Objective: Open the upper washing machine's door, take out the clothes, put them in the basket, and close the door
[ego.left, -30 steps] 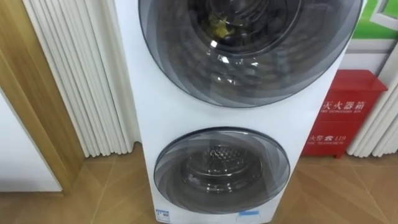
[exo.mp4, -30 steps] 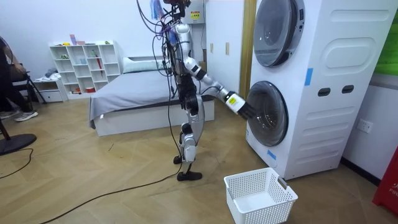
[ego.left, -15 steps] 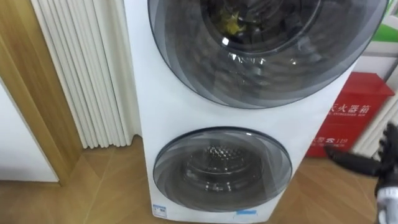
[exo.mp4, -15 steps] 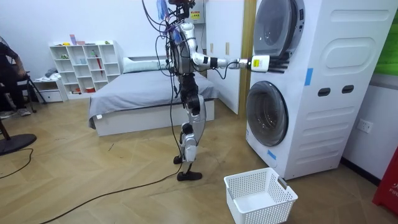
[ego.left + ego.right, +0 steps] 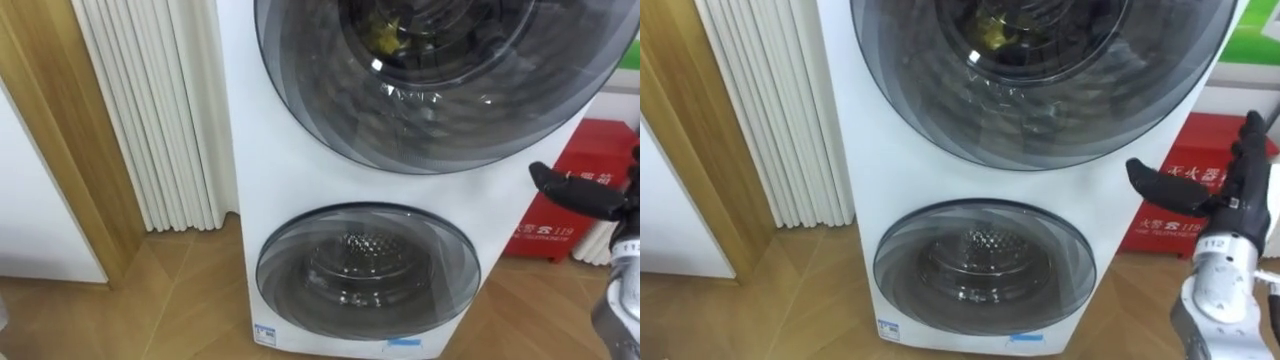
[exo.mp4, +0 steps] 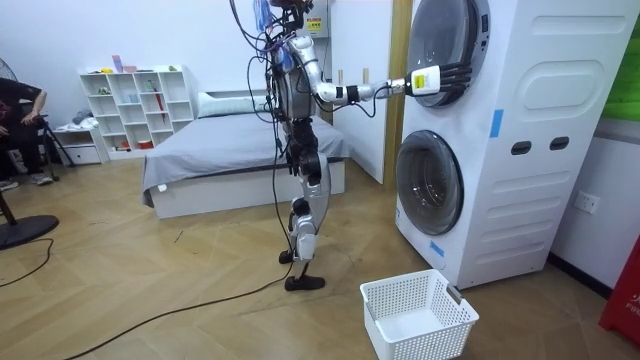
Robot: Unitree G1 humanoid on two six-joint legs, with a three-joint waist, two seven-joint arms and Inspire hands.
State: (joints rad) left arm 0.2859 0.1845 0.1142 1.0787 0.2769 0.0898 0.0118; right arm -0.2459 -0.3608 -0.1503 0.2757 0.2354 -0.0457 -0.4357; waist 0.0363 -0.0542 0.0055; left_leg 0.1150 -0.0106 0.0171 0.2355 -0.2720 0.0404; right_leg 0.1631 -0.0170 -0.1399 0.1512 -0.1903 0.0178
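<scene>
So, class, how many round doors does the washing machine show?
2: the upper door at the top, and the lower door directly beneath it, near the floor.

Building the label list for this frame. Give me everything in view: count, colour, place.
washing machine: 1, white, two stacked drums, facing the robot
round doors: 2, dark tinted glass, closed, one above the other
cloth: 1, yellow, behind the upper door's glass
laundry basket: 1, white, on the floor by the machine
cabinet: 1, red, right of the machine
ribbed panel: 1, white, left of the machine
bed: 1, grey cover, behind the robot
shelf unit: 1, white, far wall
person: 1, seated, room view's left edge
right robot hand: 1, black fingers, open, by the upper door
</scene>
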